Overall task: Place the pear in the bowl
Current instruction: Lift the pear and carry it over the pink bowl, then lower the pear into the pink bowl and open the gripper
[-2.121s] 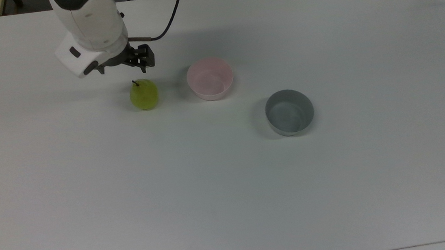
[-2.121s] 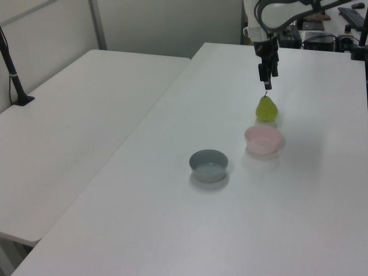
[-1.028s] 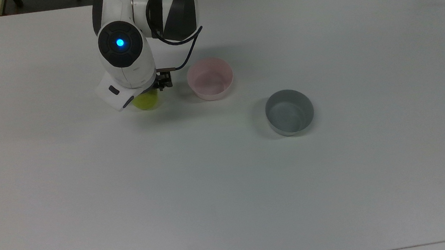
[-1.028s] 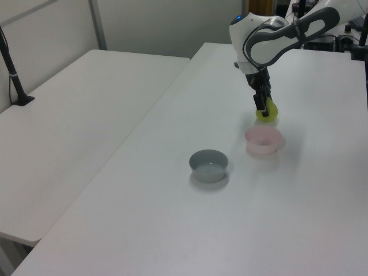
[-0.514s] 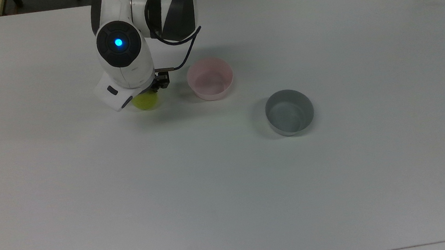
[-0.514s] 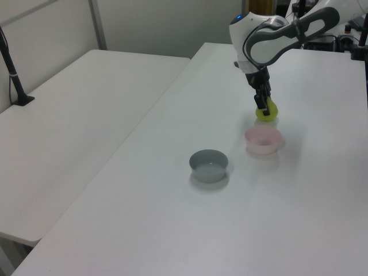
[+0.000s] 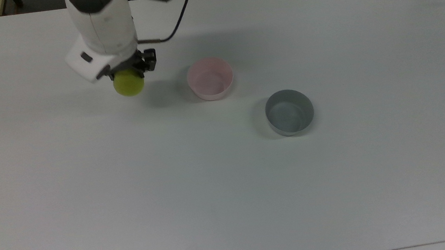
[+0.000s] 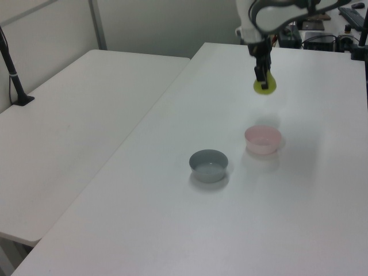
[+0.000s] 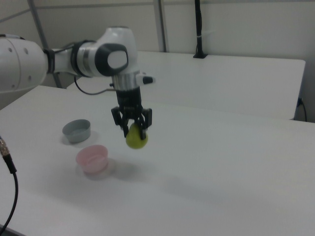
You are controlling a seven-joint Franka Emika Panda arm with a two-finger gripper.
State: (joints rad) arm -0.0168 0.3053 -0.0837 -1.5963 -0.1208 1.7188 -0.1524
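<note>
Right view shows the pear [image 9: 136, 138] hanging in the air, clear of the white worktop [image 9: 221, 177], with its own shadow lying on the surface below it. The pincer [image 9: 133, 129] points straight down and its two dark fingers are closed onto the pear's upper part, one on each side, so the rounded yellow-green bottom hangs free beneath them. In the top view the pear [image 7: 129, 84] sits just under the pincer [image 7: 130, 70], toward the worktop's far edge and the top view's left half of that edge. In the left view the pear [image 8: 265, 86] is held well above the surface by the pincer [image 8: 262, 76].

The pink bowl [image 7: 210, 78] stands upright on the worktop [image 7: 228, 189], to the top view's right of the pear and apart from it; its inside shows only its own pale bottom. In the right view the pink bowl [image 9: 91, 158] lies on the right view's left of the lifted pear and lower down. In the left view the pink bowl [image 8: 263, 140] is nearer the camera than the pear.

A grey bowl [image 7: 289, 112] of like size stands upright further toward the top view's right and nearer the worktop's front edge, apart from the pink one. It also shows in the left view [image 8: 209, 165] and the right view [image 9: 77, 131].

The white arm [image 9: 74, 59] reaches in from the right view's left. A second white table [image 8: 75, 126] stands beside the worktop in the left view.
</note>
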